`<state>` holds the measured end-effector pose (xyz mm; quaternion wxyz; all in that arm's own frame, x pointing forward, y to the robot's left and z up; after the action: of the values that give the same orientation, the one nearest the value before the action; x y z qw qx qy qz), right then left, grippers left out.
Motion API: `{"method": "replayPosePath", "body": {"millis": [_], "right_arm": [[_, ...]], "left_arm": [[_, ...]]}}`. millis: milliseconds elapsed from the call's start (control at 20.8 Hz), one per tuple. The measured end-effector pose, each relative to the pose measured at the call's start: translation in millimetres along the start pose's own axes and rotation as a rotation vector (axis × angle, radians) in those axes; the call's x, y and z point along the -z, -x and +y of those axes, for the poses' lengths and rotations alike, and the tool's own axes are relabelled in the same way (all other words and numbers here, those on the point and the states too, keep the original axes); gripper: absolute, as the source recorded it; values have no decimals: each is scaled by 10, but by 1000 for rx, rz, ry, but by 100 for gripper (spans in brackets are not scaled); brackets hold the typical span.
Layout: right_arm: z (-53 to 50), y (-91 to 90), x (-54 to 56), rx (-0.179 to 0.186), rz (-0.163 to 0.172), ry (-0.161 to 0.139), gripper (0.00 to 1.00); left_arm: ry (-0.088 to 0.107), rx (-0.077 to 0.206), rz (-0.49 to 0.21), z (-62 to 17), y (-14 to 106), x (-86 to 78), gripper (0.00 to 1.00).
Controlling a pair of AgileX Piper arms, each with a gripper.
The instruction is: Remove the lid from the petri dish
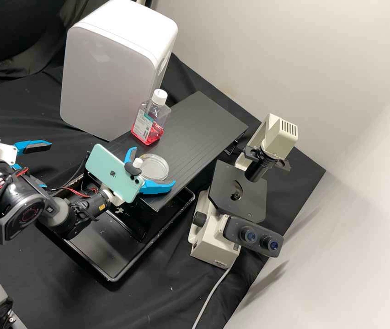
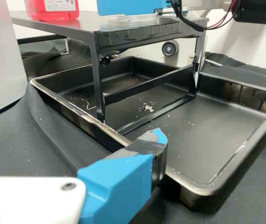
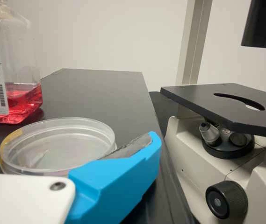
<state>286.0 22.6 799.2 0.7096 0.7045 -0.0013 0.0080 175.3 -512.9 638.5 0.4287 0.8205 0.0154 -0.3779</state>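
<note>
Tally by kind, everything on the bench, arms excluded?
clear round plastic petri dish: 1
clear flask of red liquid: 1
white and black microscope: 1
white rounded box: 1
black raised platform: 1
black shallow tray: 1
Total: 6

A big white box (image 1: 112, 68) with rounded corners stands at the back of the bench, on a black cloth (image 1: 44, 283) that covers the whole top. Just in front of it a black ribbed shelf (image 1: 204, 128) rises on thin legs, which stand in a shallow black tray (image 1: 108, 260) with white specks on its floor. A flask (image 1: 149, 119) stands upright at the shelf's edge, close to the box, with a white cap, a label and pink-red liquid in its lower part. Beside the shelf sits a white microscope (image 1: 217, 228) with a black stage, two dark eyepieces and a cream vented head. A grey cable (image 1: 213, 292) trails from its base.
</note>
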Motion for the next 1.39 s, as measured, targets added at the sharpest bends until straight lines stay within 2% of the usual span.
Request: {"method": "replayPosePath", "body": {"millis": [961, 1393], "right_arm": [[26, 6, 18, -11, 8, 0, 0], [33, 7, 17, -14, 8, 0, 0]], "left_arm": [[-5, 0, 0, 0, 0, 0, 100], [-5, 9, 3, -22, -6, 6, 100]]}}
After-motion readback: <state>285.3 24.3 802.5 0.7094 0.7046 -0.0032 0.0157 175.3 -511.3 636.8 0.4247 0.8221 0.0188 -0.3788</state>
